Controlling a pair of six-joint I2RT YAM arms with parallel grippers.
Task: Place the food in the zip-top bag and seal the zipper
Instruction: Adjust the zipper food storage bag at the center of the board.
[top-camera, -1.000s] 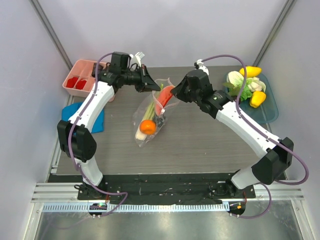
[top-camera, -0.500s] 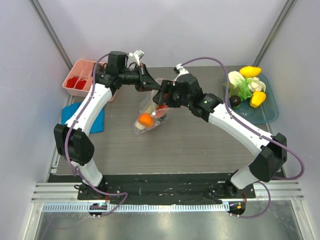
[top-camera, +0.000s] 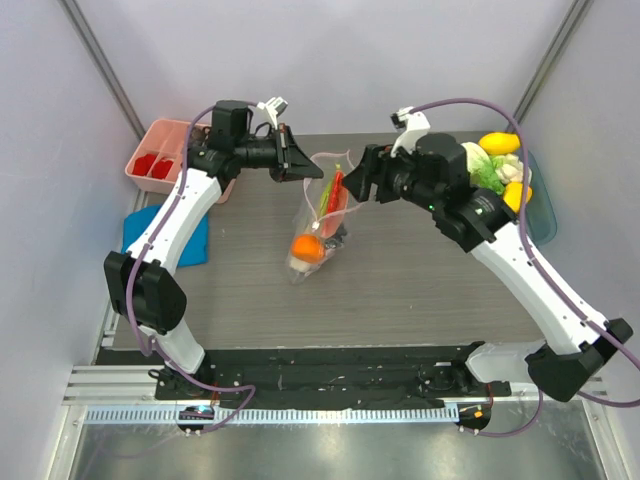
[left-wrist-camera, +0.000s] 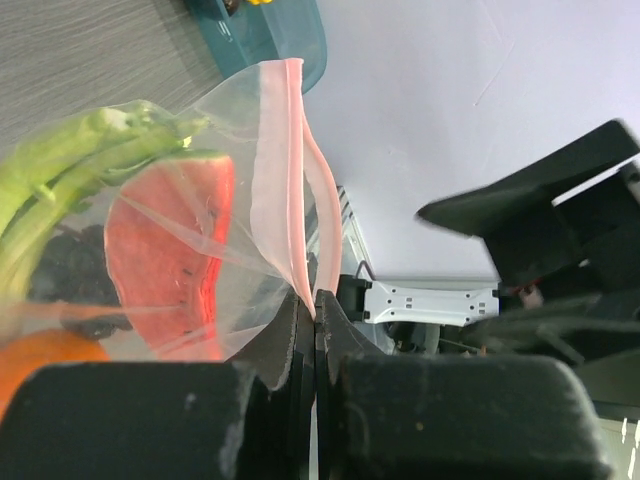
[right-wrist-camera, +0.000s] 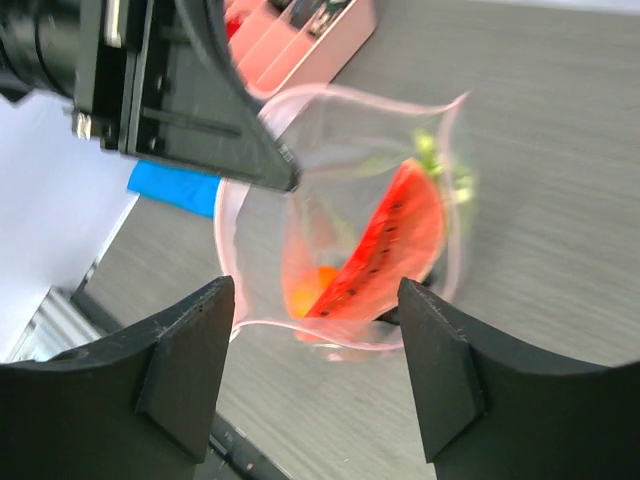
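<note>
Two grippers at work. Left gripper (top-camera: 300, 168): pinched tight on the zipper (left-wrist-camera: 294, 150), holding up the zip-top bag (top-camera: 322, 222) mid-table, watermelon slice (right-wrist-camera: 392, 248) and orange (top-camera: 305, 247) inside. Right gripper (right-wrist-camera: 315, 300): spread wide, empty, facing the bag's mouth. Far right: more food (top-camera: 497, 165) on teal tray (top-camera: 541, 218).

Clear crinkly bag (right-wrist-camera: 350, 130) with a pale pink zipper (left-wrist-camera: 293, 170). Red watermelon slice (right-wrist-camera: 390, 240) with dark seed dots, bright orange (top-camera: 306, 247), green leek (left-wrist-camera: 60, 165). Desk (top-camera: 430, 290) is grey woodgrain.
</note>
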